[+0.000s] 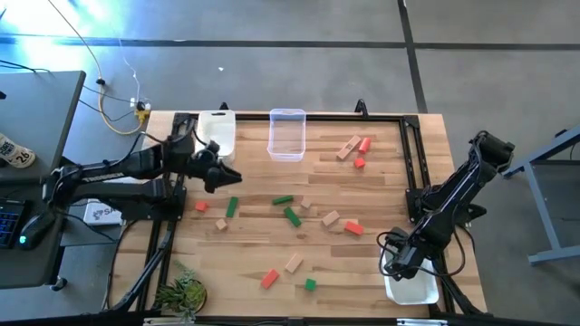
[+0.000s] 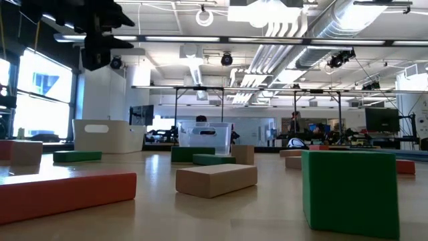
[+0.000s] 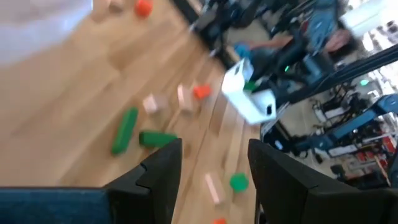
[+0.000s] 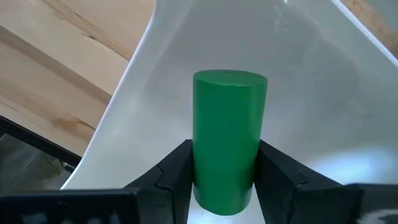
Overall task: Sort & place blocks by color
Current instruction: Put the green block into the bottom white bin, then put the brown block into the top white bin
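Note:
Green, red-orange and plain wood blocks lie scattered flat on the wooden table, among them a green bar (image 1: 233, 206), a red bar (image 1: 269, 278) and a wood bar (image 1: 294, 263). My right gripper (image 1: 397, 264) (image 4: 225, 155) is at the near right corner, over a white tub (image 1: 412, 288), and is shut on a green cylinder block (image 4: 229, 130). My left gripper (image 1: 217, 174) (image 3: 214, 152) hangs open in the air over the table's left side, next to the far white tub (image 1: 217, 131). It also shows high in the low view (image 2: 100, 33). My right gripper pinches the green cylinder block between its two fingers, which are on its round side near one end (image 4: 211, 186). The other end (image 4: 230, 78) stands out past the fingertips over the inside of the white tub (image 4: 155, 68). Whether the block touches the tub floor, I cannot tell.
A clear tub (image 1: 286, 134) stands at the far edge, middle, with a white tub to its left. A small green plant (image 1: 181, 294) sits at the near left corner. A black frame runs along the table's left, far and right sides. Bare wood lies between the scattered blocks.

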Available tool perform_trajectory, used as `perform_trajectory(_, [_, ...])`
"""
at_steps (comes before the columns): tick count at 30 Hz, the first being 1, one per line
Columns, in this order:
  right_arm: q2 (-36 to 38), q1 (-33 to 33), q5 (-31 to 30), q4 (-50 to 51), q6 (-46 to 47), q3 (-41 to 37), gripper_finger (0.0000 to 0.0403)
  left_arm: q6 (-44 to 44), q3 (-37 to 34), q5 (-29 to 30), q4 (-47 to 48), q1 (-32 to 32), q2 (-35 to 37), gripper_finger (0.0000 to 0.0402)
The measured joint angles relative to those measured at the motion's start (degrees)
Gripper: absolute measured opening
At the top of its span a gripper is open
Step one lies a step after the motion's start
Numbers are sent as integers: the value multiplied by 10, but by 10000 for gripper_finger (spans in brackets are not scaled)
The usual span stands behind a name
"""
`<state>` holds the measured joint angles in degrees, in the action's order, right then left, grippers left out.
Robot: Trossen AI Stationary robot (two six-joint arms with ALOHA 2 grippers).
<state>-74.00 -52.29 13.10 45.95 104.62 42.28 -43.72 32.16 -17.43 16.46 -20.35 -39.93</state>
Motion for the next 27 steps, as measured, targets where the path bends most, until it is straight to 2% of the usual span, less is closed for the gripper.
perform_trajectory(8, [0, 0, -13, 0, -4, 0, 189, -73, 0, 43, 27, 98, -35, 172])
perform_trajectory(14, [2, 0, -46, -5, -5, 0, 192, -129, 0, 62, 30, 160, -54, 172])
perform_trajectory(22, [24, 0, -29, -29, -5, 0, 193, -208, 0, 68, 30, 222, -71, 172])
perform_trajectory(27, [67, 0, -72, -43, 5, 0, 193, -251, 0, 80, 30, 254, -72, 172])
